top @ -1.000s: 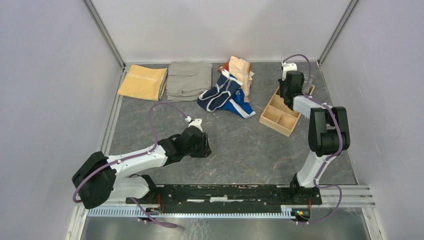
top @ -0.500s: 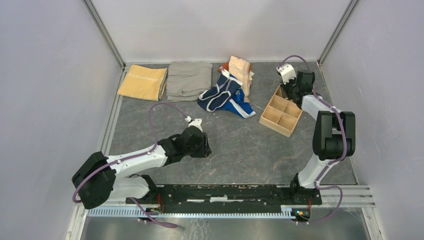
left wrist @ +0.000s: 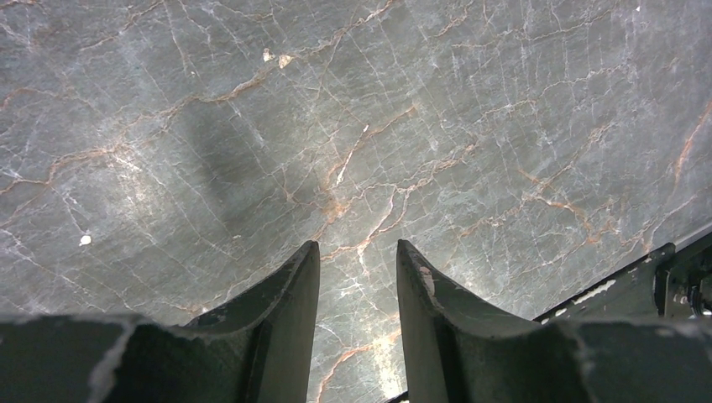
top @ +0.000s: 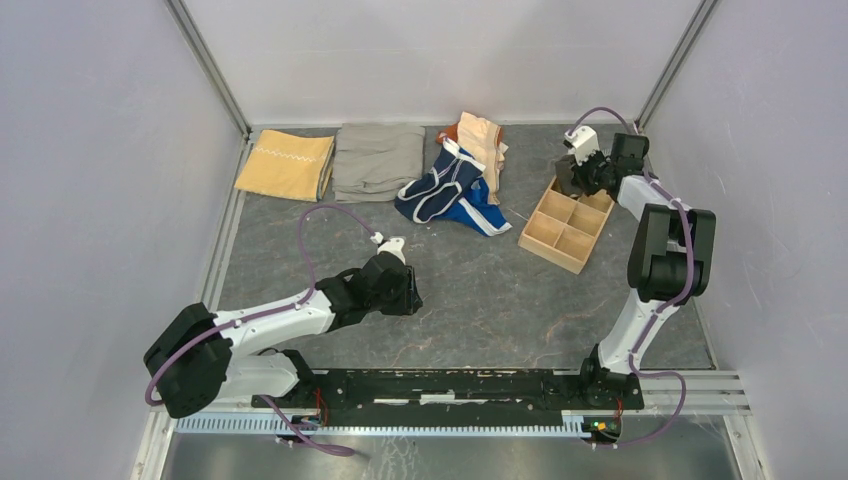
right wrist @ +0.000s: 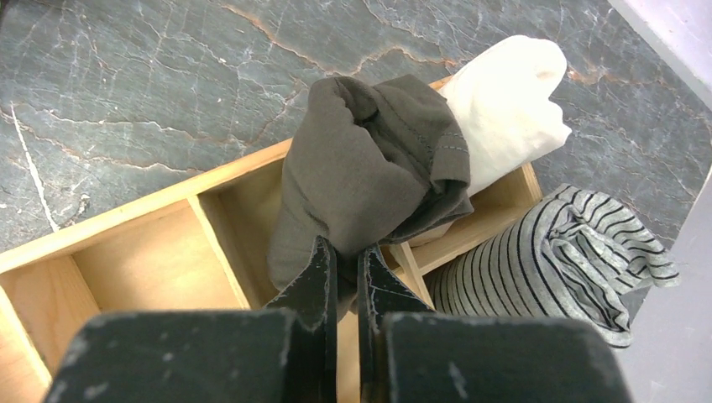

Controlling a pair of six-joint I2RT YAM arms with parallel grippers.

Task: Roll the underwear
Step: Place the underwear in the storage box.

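Observation:
A dark grey-brown rolled underwear is pinched at its lower edge by my right gripper, which is shut on it. The roll hangs over a far compartment of the wooden divider box. From above, the right gripper is at the box's far end. More underwear lies in a loose pile at the back: a navy piece with white trim, a bright blue one and a peach one. My left gripper is open over bare table, holding nothing, and sits left of centre.
A white roll and a grey striped roll sit in the box's neighbouring compartments. A folded mustard-yellow cloth and a folded grey-khaki cloth lie at the back left. The enclosure wall stands close behind the box.
The right gripper has stayed at the box's far end, holding the dark roll and turning. The left arm has stayed still.

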